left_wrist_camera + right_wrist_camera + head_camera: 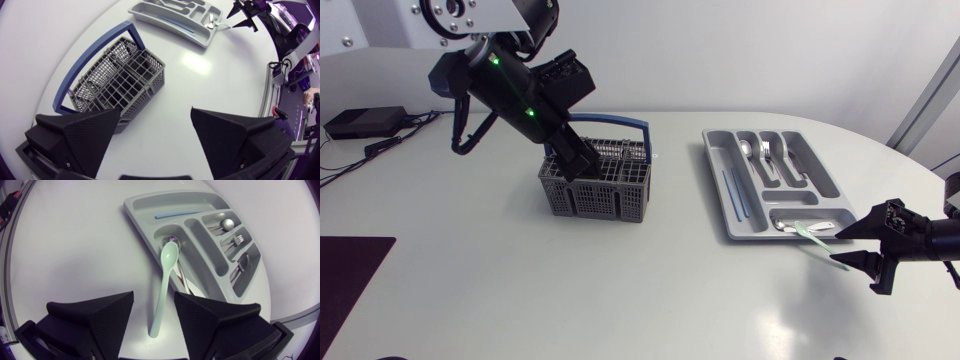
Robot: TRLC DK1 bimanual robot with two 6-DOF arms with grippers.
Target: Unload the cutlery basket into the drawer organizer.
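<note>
Inside the open right claw (154, 296), a mint spoon (162, 287), bowl over the organizer (165, 205); left claw (155, 111) likewise open.

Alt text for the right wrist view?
A mint green spoon lies between the open fingers of the right hand, bowl over the rim of the grey organizer, handle on the table. The organizer holds metal cutlery and a blue stick.
</note>
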